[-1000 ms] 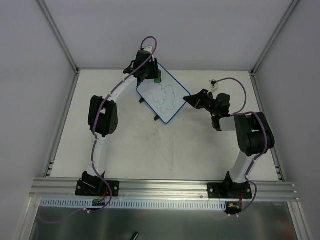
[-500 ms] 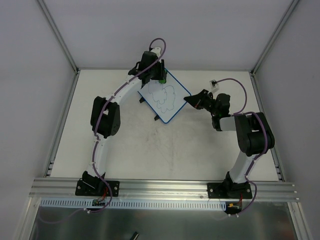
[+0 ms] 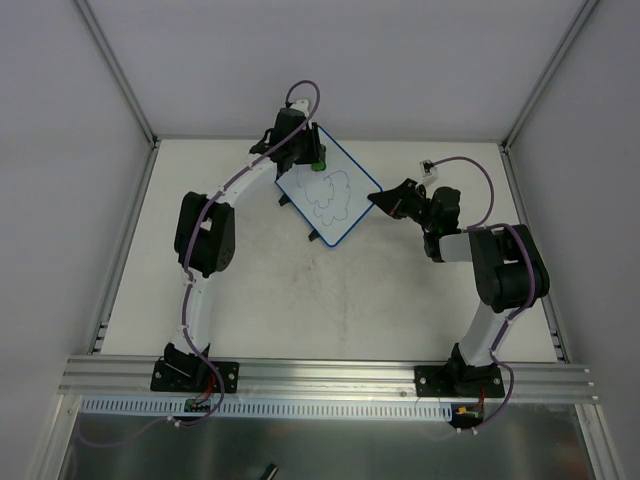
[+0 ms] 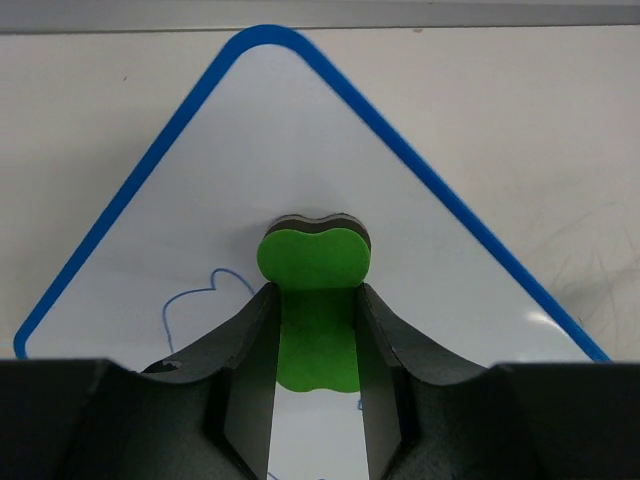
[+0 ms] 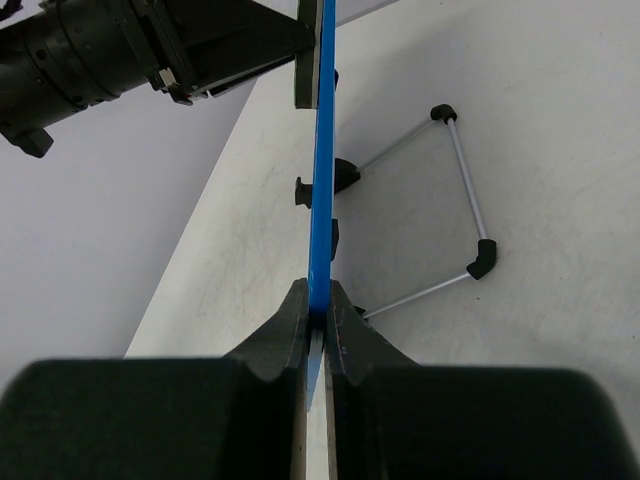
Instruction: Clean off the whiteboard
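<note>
Green eraser (image 4: 314, 255), clamped in my left gripper (image 4: 315, 292), backs off the whiteboard (image 4: 300, 150) corner ahead; right gripper (image 5: 318, 296) pinches the rim, scribble (image 3: 330, 193) remains.

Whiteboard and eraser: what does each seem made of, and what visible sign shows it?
Whiteboard: glossy white face with faint sheen, likely coated plastic or metal; blue rim looks plastic. Eraser: matte green body, probably plastic or foam, over a dark, likely felt, layer.

White table (image 3: 300, 300), scuffed grey at centre. Aluminium rail (image 3: 330, 373) along its near edge; grey walls (image 3: 350, 70) on its other three sides; green eraser (image 4: 315, 262) near its far edge.
</note>
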Available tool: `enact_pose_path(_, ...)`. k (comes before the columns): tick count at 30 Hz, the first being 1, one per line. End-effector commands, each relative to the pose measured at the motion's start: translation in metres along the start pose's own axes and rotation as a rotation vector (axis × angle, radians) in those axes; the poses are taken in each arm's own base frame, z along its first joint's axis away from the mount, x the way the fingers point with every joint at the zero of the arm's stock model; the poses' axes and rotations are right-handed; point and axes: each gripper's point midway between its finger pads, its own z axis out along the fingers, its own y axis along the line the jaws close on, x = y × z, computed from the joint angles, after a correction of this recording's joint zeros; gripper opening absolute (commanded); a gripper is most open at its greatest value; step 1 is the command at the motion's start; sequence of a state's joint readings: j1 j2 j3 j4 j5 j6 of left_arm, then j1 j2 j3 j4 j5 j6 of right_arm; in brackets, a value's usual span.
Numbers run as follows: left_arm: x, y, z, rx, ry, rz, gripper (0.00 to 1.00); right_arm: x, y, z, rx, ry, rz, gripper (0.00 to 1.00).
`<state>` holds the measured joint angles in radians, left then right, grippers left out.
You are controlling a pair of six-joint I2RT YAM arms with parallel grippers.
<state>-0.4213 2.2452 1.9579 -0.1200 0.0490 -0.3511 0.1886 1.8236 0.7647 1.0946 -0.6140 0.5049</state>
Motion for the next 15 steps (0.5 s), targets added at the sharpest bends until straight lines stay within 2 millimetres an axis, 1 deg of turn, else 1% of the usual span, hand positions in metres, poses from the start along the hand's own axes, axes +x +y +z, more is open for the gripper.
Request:
enact_pose_path(1, 0.018, 0.038, -0.006, -0.081, 0.061, -0.081, 0.00, -0.012, 0.030, 0.000, -0.099, -0.021, -0.162, 0.00)
enact_pose_path(2, 0.027, 0.047, -0.006, -0.101, 0.080, -0.097, 0.00, -0.011, 0.031, 0.000, -0.100, -0.020, -0.161, 0.00)
enact_pose_path(3, 0.027, 0.053, -0.009, -0.112, 0.080, -0.121, 0.00, -0.012, 0.030, 0.000, -0.100, -0.022, -0.162, 0.00)
enact_pose_path(4, 0.026, 0.065, -0.011, -0.132, 0.079, -0.140, 0.00, -0.012, 0.031, 0.000, -0.101, -0.021, -0.160, 0.00)
enact_pose_path(5, 0.031, 0.072, -0.012, -0.147, 0.088, -0.150, 0.00, -0.011, 0.030, 0.000, -0.099, -0.021, -0.159, 0.00)
enact_pose_path(7, 0.032, 0.083, -0.013, -0.174, 0.087, -0.165, 0.00, -0.012, 0.031, 0.000, -0.102, -0.022, -0.161, 0.00)
enact_pose_path(9, 0.040, 0.098, -0.013, -0.203, 0.102, -0.202, 0.00, -0.013, 0.034, -0.001, -0.107, -0.025, -0.166, 0.00)
enact_pose_path(12, 0.048, 0.104, -0.009, -0.182, 0.131, -0.255, 0.00, -0.014, 0.033, -0.002, -0.104, -0.027, -0.168, 0.00)
enact_pose_path(15, 0.050, 0.102, -0.003, -0.154, 0.144, -0.268, 0.00, -0.013, 0.034, -0.002, -0.107, -0.025, -0.168, 0.00)
